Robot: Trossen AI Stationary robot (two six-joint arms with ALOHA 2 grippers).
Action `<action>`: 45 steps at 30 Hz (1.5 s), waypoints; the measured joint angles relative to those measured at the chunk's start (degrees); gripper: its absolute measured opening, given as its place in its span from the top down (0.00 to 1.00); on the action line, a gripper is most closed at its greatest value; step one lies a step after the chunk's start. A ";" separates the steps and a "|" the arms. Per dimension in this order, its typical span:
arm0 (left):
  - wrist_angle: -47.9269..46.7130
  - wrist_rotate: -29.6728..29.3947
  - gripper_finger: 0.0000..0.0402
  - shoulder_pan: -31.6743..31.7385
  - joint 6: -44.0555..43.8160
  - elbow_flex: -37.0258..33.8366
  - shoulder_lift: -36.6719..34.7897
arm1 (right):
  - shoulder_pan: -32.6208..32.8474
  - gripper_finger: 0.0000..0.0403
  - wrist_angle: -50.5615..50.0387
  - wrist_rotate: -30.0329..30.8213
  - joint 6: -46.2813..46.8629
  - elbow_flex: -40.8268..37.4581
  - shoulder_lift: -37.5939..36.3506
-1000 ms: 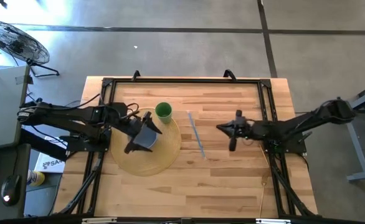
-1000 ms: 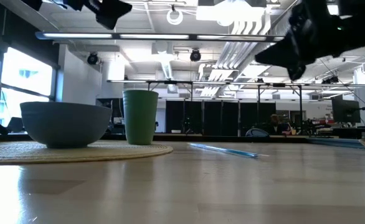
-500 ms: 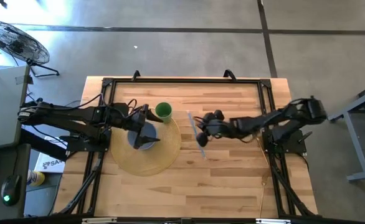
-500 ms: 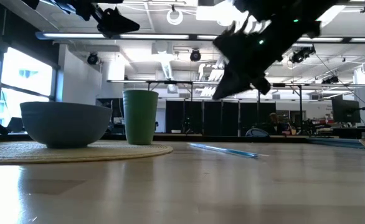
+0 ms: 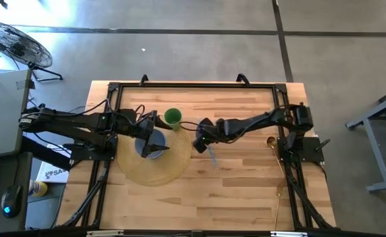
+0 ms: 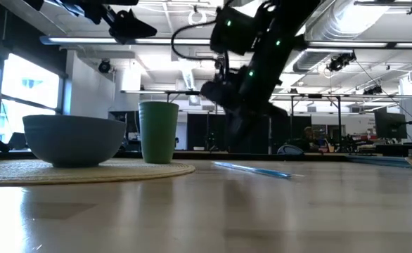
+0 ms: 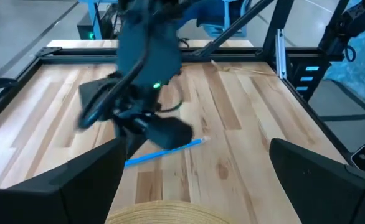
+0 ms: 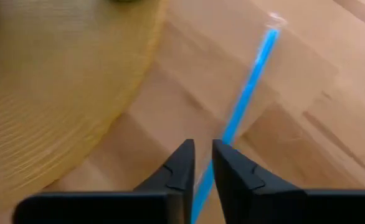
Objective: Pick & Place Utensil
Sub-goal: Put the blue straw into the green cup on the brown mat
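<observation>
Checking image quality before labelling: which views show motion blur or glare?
Left wrist view: the right arm's gripper is motion-smeared over the thin blue straw. Low view: bright ceiling lights silhouette both arms. Right wrist view: round woven placemat soft.

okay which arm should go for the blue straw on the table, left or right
Right. The right gripper hangs directly over the blue straw, jaws nearly closed in its wrist view, so it would need to open first. The left gripper hovers above the bowl on the woven mat, away from the straw.
</observation>
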 joint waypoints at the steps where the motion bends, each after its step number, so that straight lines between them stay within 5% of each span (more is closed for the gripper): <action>1: -0.44 0.01 0.03 0.00 0.00 0.00 0.00 | -0.41 0.84 0.18 -0.12 0.18 0.11 0.54; 12: -1.83 0.02 0.03 0.00 0.00 0.00 -0.02 | -1.44 0.76 0.84 1.33 2.00 0.05 2.78; 31: -1.83 -0.48 0.03 0.00 -0.02 0.02 -0.02 | -0.70 0.85 6.22 -0.66 4.55 -5.26 2.77; 45: -1.38 -0.55 0.03 0.00 0.26 0.04 -0.04 | 0.65 0.99 7.14 3.48 6.56 -5.81 2.75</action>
